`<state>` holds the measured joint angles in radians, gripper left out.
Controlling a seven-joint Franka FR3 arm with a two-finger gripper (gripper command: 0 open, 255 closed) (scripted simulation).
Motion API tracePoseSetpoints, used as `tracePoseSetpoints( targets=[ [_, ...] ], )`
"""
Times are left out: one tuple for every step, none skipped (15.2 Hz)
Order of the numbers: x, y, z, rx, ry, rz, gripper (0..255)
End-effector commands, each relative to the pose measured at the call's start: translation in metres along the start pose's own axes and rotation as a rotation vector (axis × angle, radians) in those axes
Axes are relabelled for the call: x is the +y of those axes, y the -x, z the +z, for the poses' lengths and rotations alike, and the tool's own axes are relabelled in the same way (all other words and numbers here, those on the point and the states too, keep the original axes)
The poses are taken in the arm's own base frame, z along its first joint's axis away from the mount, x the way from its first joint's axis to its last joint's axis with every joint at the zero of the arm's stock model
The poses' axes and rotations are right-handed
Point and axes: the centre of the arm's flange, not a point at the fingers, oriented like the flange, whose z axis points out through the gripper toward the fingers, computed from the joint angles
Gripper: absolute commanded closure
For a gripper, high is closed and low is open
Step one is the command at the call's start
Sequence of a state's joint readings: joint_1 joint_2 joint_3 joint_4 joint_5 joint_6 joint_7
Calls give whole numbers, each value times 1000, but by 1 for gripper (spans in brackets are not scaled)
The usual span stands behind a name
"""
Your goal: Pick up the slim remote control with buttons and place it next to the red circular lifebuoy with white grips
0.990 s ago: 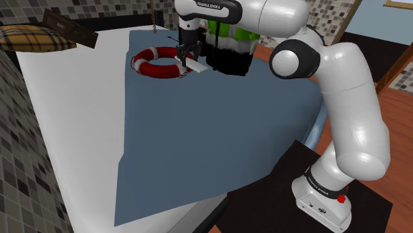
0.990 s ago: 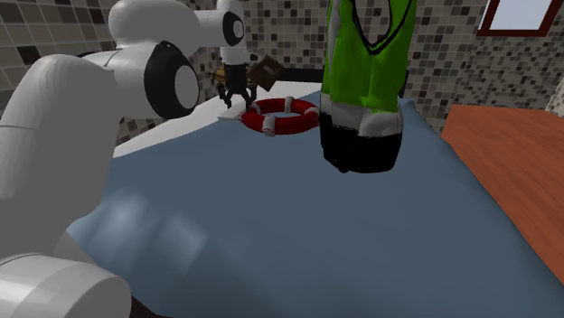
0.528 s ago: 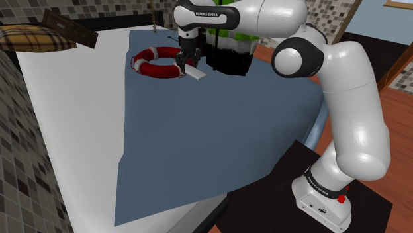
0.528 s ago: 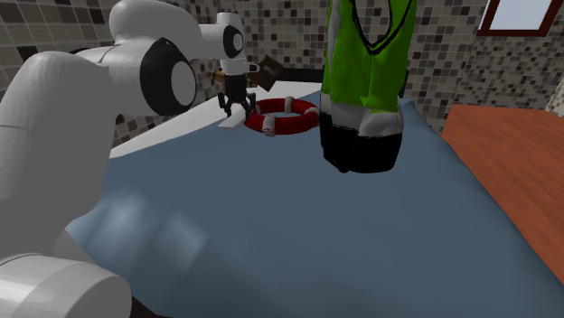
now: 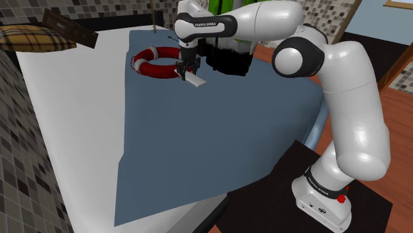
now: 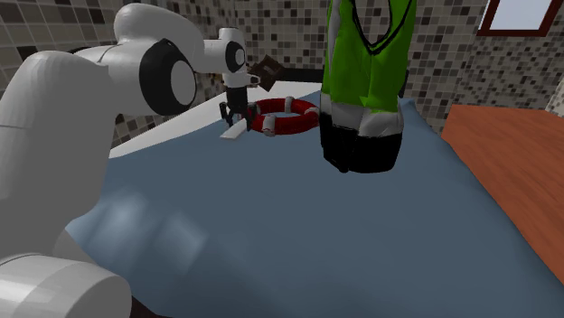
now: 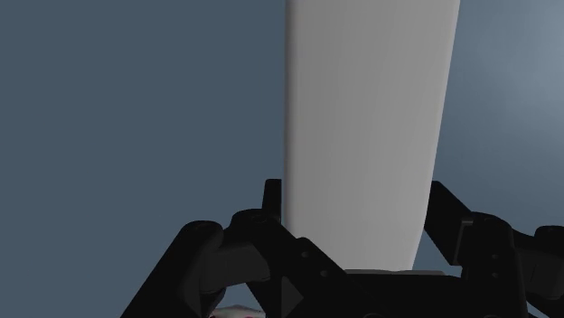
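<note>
White remote [image 5: 196, 81], clasped by the black hand [image 5: 186, 73], lies beside the lifebuoy [image 5: 149, 66]; the arm [image 5: 265, 20] reads FRANKA EMIKA.

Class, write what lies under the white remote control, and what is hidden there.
The blue bedspread shows around the remote control. The patch directly beneath it is covered, so whether it touches cannot be told.

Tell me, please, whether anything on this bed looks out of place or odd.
The green-and-black vest stands upright on the blue bedcover as if worn, with nobody inside. The remote control in the end effector is plain white, showing no buttons.
</note>
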<state>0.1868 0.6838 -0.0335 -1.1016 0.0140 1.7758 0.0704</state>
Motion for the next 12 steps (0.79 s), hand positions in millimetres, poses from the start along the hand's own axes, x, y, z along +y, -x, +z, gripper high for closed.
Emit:
tracePoseSetpoints(
  targets=[
    [-1, 1, 10, 1, 0, 0, 255],
    [-1, 1, 15, 1, 0, 0, 255],
    [-1, 1, 21, 1, 0, 0, 255],
    [-1, 1, 26, 1, 0, 0, 255],
    [-1, 1, 31, 1, 0, 0, 255],
    [-1, 1, 37, 1, 0, 0, 255],
    [-1, 0, 42, 1, 0, 0, 255],
    [-1, 0, 47, 1, 0, 0, 255],
    [-1, 0, 52, 1, 0, 0, 255],
    [-1, 0, 58, 1, 0, 0, 255],
    [-1, 0, 63, 1, 0, 0, 255],
    [-1, 0, 68, 1, 0, 0, 255]
  ],
)
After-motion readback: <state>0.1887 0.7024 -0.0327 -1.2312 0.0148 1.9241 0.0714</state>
